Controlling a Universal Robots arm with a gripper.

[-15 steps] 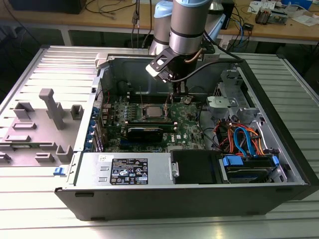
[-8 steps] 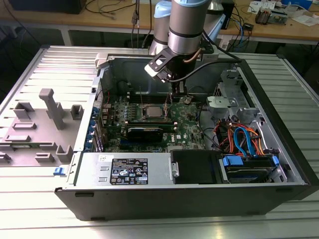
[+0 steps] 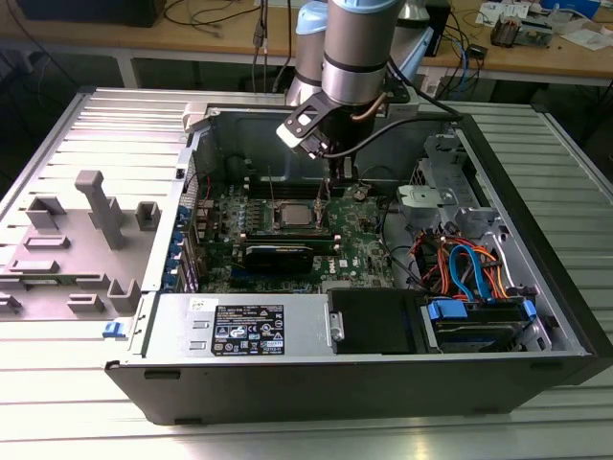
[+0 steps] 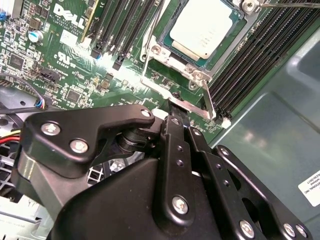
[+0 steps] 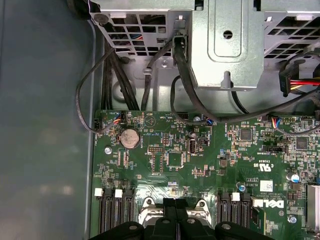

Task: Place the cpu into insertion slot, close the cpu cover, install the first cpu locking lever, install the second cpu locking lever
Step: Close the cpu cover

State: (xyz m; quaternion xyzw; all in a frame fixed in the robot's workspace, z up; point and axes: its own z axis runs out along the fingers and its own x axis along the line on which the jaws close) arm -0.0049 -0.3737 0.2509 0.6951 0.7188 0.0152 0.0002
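Observation:
The cpu, a square chip with a dull silver top, lies in the insertion slot on the green motherboard. The cpu cover, a silvery frame, stands raised beside the chip. One thin wire locking lever runs along the socket's side. A second wire lever shows at the far corner. My gripper is shut, with its black fingertips touching the raised cover's edge. In the exterior view the gripper hangs just beside the socket. In the first wrist view the gripper's fingers stand pressed together.
Long black memory slots flank the socket on both sides. A black graphics card lies in front of it. A metal drive cage and cable bundles fill the case's right in the exterior view. The case wall stands close.

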